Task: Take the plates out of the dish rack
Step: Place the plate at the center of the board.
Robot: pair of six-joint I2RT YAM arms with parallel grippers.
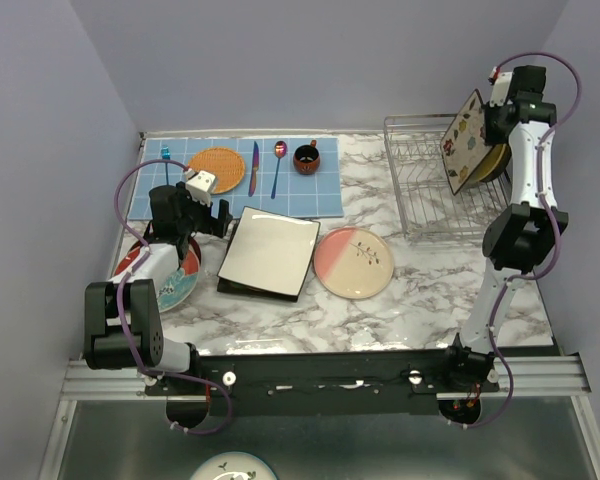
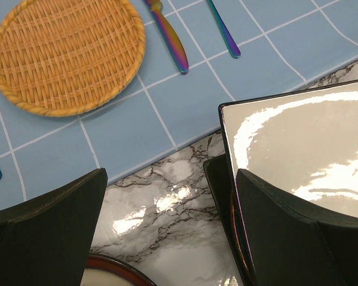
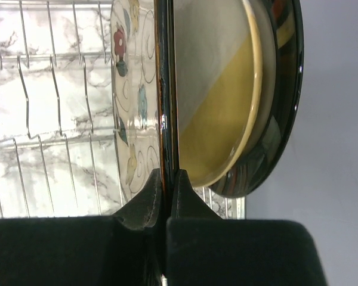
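The dish rack (image 1: 435,190) stands on the marble bench (image 1: 430,290), with plates upright at its right end. The right end effector (image 3: 165,179) is there, its jaws pinched narrow on the thin dark rim of the flowered plate (image 3: 128,89). This plate is square and pale, printed with small red, teal and yellow blooms, and in the overhead view it leans at a tilt. Just to the right of that end effector, behind the held plate, stands a cream-and-yellow plate (image 3: 221,101). Beyond it is a glossy dark plate (image 3: 284,89). The rack's wire prongs lie to the end effector's left.

The left end effector (image 2: 170,176) hangs over the bench with its jaws spread wide, holding nothing. A square cream plate (image 2: 304,143) with a black rim lies under its right finger, stacked on a dark one. An orange woven mat (image 2: 65,53) sits ahead of it to the left, on a blue mat (image 2: 185,101). A round pink-and-cream plate (image 1: 353,262) lies further right.
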